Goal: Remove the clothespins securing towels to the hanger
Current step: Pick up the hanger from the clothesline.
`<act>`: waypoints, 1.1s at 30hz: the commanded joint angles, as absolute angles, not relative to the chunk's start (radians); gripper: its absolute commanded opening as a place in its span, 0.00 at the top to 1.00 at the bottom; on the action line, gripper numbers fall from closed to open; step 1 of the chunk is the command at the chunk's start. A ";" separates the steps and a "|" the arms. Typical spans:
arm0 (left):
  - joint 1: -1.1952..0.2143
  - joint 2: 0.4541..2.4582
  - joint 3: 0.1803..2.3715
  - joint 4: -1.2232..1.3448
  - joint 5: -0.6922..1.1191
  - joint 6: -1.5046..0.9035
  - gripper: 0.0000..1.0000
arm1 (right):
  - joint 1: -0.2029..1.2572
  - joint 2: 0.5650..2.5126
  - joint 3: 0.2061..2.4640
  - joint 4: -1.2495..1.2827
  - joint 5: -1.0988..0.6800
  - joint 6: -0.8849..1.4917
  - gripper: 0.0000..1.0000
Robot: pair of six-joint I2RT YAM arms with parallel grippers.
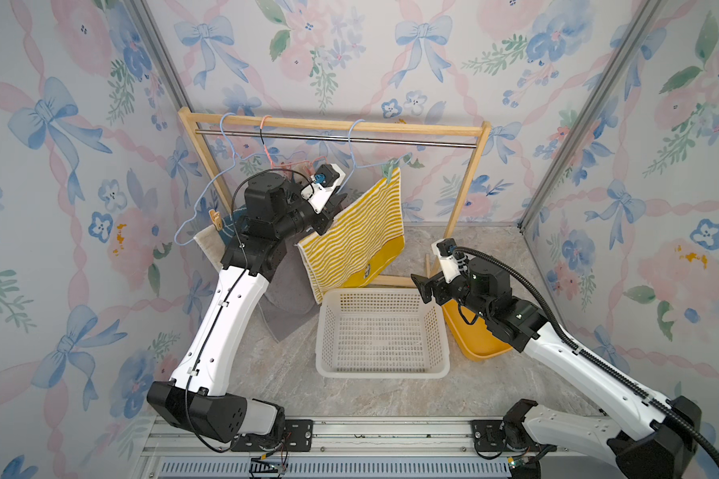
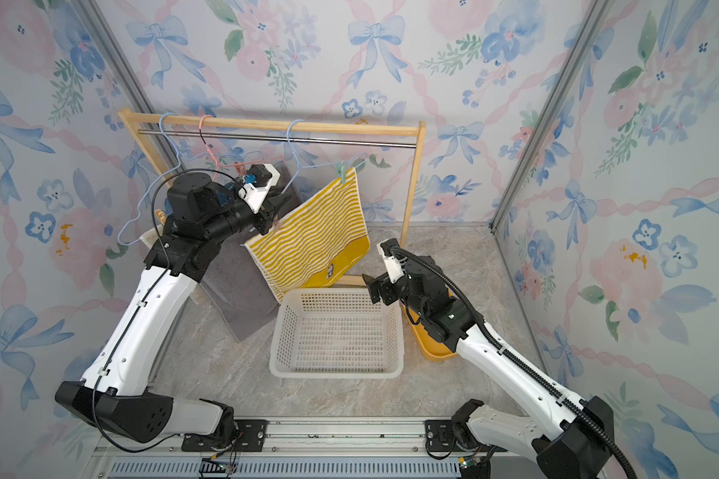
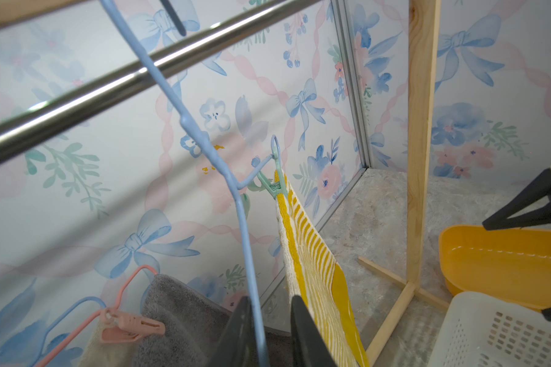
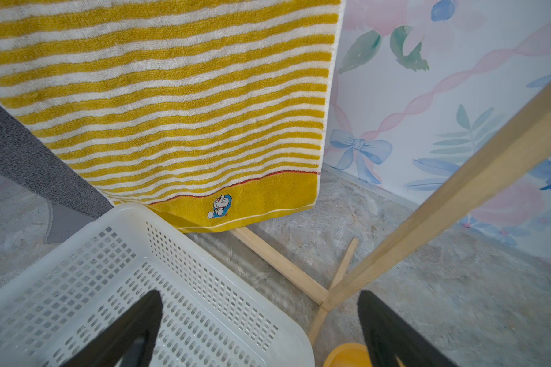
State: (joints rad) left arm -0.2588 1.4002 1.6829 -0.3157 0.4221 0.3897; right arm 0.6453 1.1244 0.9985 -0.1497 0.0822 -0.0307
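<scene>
Left fingers [image 3: 306,336] stand narrow either side of the blue hanger wire [image 3: 201,139], grip impossible to tell. Right fingers [image 4: 134,330] gape wide over the white basket [image 4: 124,208] corner, empty.

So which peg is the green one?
The green clothespin clipping the yellow striped towel to a blue hanger; the pink clothespin and tan clothespin sit on other hangers.

No words, numbers or brand marks can be read on anything here. The nearest thing to a sign is a small embroidered cartoon patch [image 4: 219,206] (a blue-and-white figure with a round face, carrying no lettering) on the plain yellow band along one end of the yellow-and-white striped towel [image 4: 172,95]. In both top views the patch is too small to make out.
</scene>
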 commanded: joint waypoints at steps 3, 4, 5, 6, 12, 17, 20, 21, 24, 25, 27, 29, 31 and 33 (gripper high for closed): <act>-0.267 1.425 1.692 -0.324 0.432 0.365 1.00 | 0.661 1.119 0.973 -0.125 0.091 -0.031 0.02; -0.273 1.427 1.697 -0.325 0.431 0.364 1.00 | 0.661 1.121 0.971 -0.123 0.093 -0.031 0.02; -0.279 1.428 1.707 -0.325 0.426 0.364 1.00 | 0.663 1.122 0.969 -0.123 0.094 -0.031 0.03; -0.285 1.430 1.718 -0.324 0.418 0.363 1.00 | 0.663 1.123 0.969 -0.122 0.094 -0.031 0.02; -0.307 1.433 1.790 -0.324 0.386 0.355 1.00 | 0.664 1.138 0.967 -0.119 0.095 -0.028 0.02; -0.311 1.427 1.865 -0.322 0.307 0.342 1.00 | 0.664 1.130 0.963 -0.112 0.102 -0.024 0.02; -0.311 1.423 1.921 -0.323 0.259 0.330 1.00 | 0.664 1.128 0.963 -0.110 0.106 -0.022 0.02; -0.310 1.419 1.937 -0.321 0.247 0.331 1.00 | 0.664 1.130 0.963 -0.110 0.106 -0.022 0.02; -0.309 1.406 1.974 -0.322 0.227 0.325 1.00 | 0.664 1.131 0.968 -0.117 0.106 -0.022 0.02; -0.311 1.397 1.977 -0.321 0.226 0.327 1.00 | 0.664 1.132 0.968 -0.118 0.106 -0.024 0.02; -0.309 1.371 1.974 -0.322 0.234 0.337 1.00 | 0.664 1.129 0.965 -0.116 0.107 -0.022 0.02; -0.311 1.339 1.955 -0.322 0.242 0.352 1.00 | 0.664 1.125 0.962 -0.115 0.111 -0.022 0.02; -0.311 1.301 1.932 -0.322 0.240 0.372 1.00 | 0.665 1.115 0.956 -0.109 0.122 -0.023 0.02; -0.311 1.257 1.904 -0.322 0.251 0.395 1.00 | 0.664 1.099 0.945 -0.094 0.130 -0.019 0.02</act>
